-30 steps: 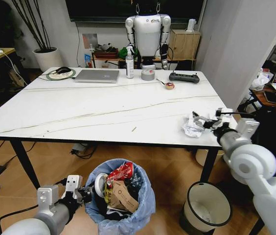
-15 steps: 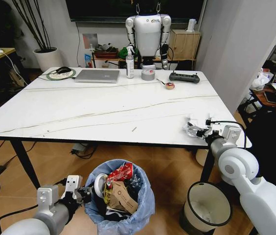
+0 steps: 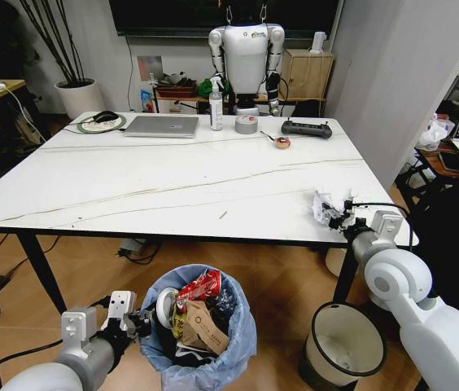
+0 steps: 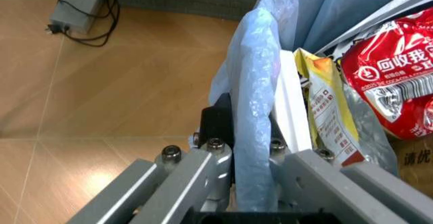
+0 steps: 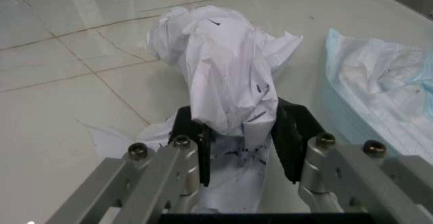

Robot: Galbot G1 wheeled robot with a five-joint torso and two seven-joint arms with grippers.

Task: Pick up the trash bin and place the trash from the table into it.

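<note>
The trash bin (image 3: pixel 201 326), lined with a crinkly light-blue bag, hangs below the table's front edge. It holds a red wrapper (image 3: pixel 201 287) and torn brown cardboard (image 3: pixel 207 327). My left gripper (image 3: pixel 136 322) is shut on its rim; in the left wrist view the left gripper (image 4: pixel 254 148) pinches the blue bag and rim (image 4: pixel 254 107) beside the red wrapper (image 4: pixel 392 82). At the front right corner of the marble table (image 3: pixel 172 187), my right gripper (image 3: pixel 339 218) is shut on a crumpled white paper (image 3: pixel 323 207). In the right wrist view the paper (image 5: pixel 223 67) bunches up between the black fingers (image 5: pixel 192 138).
A light-blue and white sheet (image 5: pixel 379 82) lies on the table just beside the paper. A black-rimmed white bin (image 3: pixel 345 342) stands on the floor at the right. At the far edge are a laptop (image 3: pixel 162 125), spray bottle (image 3: pixel 216 106), tape roll (image 3: pixel 246 124) and black controller (image 3: pixel 306 129).
My right gripper has come in over the crumpled paper and closed on it; the paper now stands bunched up. The left gripper and the bin have stayed put.
</note>
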